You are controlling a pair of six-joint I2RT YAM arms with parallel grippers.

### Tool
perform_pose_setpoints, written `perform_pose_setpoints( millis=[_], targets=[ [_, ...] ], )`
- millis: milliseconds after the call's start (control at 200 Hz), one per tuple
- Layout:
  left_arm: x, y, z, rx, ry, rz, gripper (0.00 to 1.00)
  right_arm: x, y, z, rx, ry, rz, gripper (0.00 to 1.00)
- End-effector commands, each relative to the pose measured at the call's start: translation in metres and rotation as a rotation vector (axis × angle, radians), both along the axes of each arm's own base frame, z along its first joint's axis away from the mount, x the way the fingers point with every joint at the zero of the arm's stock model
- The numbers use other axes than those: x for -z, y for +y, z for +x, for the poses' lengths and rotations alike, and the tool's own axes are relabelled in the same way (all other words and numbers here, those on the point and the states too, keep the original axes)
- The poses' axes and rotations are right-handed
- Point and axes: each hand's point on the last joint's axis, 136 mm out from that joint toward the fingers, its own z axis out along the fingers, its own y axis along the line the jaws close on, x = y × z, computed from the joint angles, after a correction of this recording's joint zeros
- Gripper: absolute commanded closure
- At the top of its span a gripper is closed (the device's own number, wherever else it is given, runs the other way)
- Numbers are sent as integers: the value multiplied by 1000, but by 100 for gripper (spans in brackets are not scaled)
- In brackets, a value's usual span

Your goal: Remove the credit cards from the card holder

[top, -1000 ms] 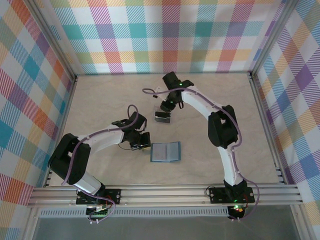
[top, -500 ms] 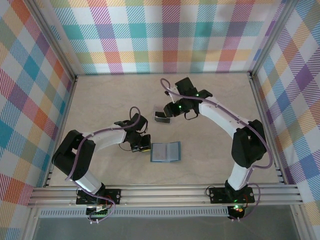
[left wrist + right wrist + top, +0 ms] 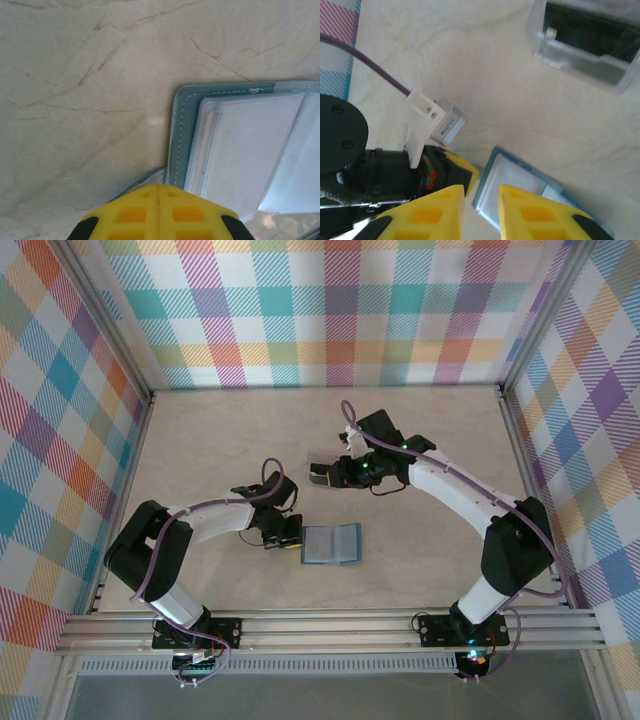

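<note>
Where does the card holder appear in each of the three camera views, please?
Top external: card holder lies open, low centre, right of the left gripper.
Left wrist: card holder in the right half, beside the left gripper.
Right wrist: card holder at bottom centre, ahead of the right gripper.
Shared landmark: the left gripper at the holder's left edge.

White arm links with black joints, purple cables looped alongside (small green lights glow), and yellow gridded fingers.
</note>
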Motion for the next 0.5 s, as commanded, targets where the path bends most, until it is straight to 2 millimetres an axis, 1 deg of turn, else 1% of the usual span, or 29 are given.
perform_pose_setpoints(
  millis=[0,160,325,435,500],
  targets=[
    [4,0,-8,-2,18,-4,96,15,10,-33,-2,184,48,75],
    [11,1,-11,-3,33,2,96,39,13,-49,19,256,11,74],
    [17,1,-14,-2,49,-4,96,65,23,-62,21,318,-59,73],
    [24,1,-18,-4,65,-3,96,80,29,-66,22,337,-121,74],
    [26,0,-19,-12,67,-13,96,88,35,-66,21,340,-149,74]
  ],
)
